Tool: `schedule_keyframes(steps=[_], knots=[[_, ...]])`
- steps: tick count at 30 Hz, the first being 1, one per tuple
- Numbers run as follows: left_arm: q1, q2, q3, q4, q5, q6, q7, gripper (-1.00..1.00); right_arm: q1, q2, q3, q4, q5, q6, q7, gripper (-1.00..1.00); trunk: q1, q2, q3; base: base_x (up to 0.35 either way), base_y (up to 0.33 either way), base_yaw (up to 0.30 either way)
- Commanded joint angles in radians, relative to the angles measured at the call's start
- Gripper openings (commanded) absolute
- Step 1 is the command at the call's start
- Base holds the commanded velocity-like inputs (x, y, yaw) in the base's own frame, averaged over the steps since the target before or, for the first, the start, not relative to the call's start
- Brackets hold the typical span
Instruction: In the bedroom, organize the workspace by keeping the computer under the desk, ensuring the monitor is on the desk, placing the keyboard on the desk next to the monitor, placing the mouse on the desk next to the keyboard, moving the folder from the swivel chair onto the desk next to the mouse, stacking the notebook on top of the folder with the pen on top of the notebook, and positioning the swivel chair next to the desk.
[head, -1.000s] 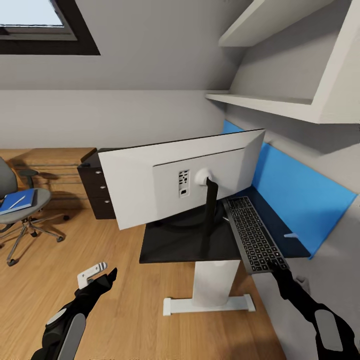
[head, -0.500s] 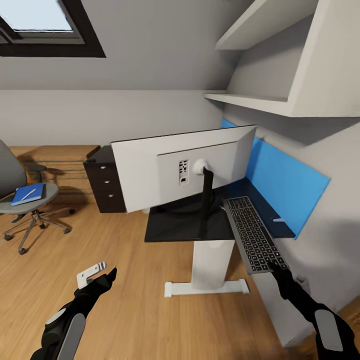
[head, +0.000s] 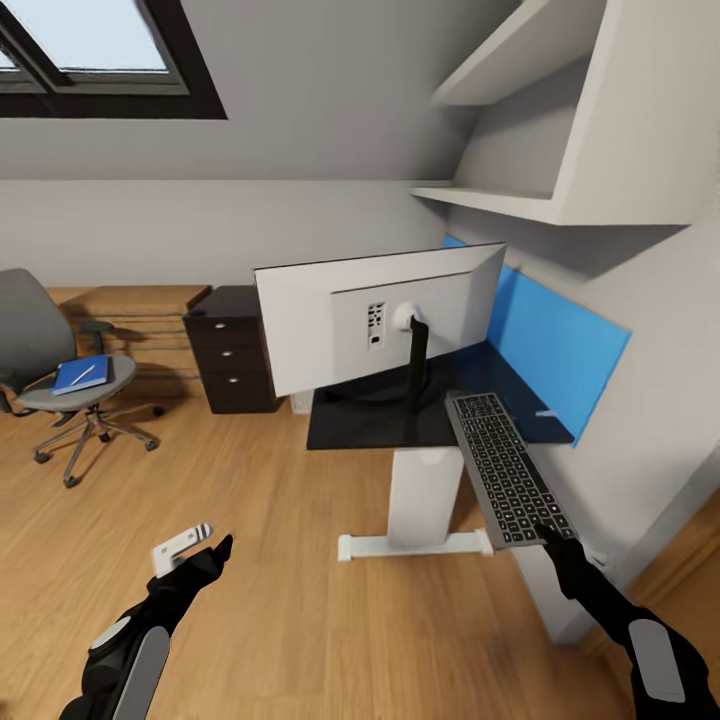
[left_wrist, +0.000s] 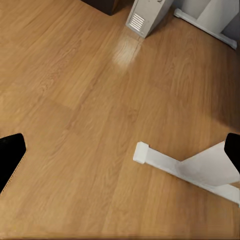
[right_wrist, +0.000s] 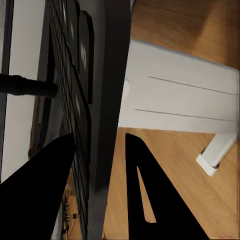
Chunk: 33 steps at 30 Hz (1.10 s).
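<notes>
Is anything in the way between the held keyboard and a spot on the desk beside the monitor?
Partly. The right gripper holds the keyboard at the desk's near edge. The monitor, its round base included, takes up much of the top; only a strip toward the blue wall panel looks free.

Keyboard (head: 506, 482) overhangs desk (head: 370, 432) edge; folder (head: 80, 374) on swivel chair (head: 58, 385).
</notes>
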Motion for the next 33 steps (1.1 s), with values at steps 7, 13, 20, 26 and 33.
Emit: schedule_keyframes(steps=[7, 13, 20, 26, 33], knots=[[0.0, -0.001, 0.001, -0.001, 0.011, 0.008, 0.006, 1.0, -0.001, 0.0, -0.002, -0.001, -0.005, 0.008, 0.002, -1.0, -0.001, -0.001, -0.001, -0.099, 0.059, 0.0], [-0.001, -0.002, -0.001, -0.001, 0.011, 0.007, 0.006, 1.0, -0.001, 0.0, -0.002, -0.002, -0.005, 0.008, 0.002, -1.0, -0.02, 0.034, 0.015, -0.002, 0.001, 0.0], [-0.001, -0.002, -0.002, -0.001, 0.011, 0.007, 0.007, 1.0, -0.001, 0.001, -0.001, -0.006, -0.005, 0.008, 0.003, -1.0, -0.047, 0.083, 0.037, 0.0, 0.0, 0.0], [0.0, -0.002, -0.002, 0.0, 0.011, 0.007, 0.007, 1.0, -0.001, 0.002, -0.001, -0.011, -0.004, 0.008, 0.004, -1.0, -0.07, 0.125, 0.055, 0.0, 0.0, 0.0], [-0.001, -0.002, -0.002, 0.001, 0.011, 0.006, 0.007, 1.0, 0.001, 0.039, -0.005, -0.135, -0.001, 0.012, 0.0, -1.0, -0.073, 0.132, 0.059, 0.0, 0.0, 0.0]])
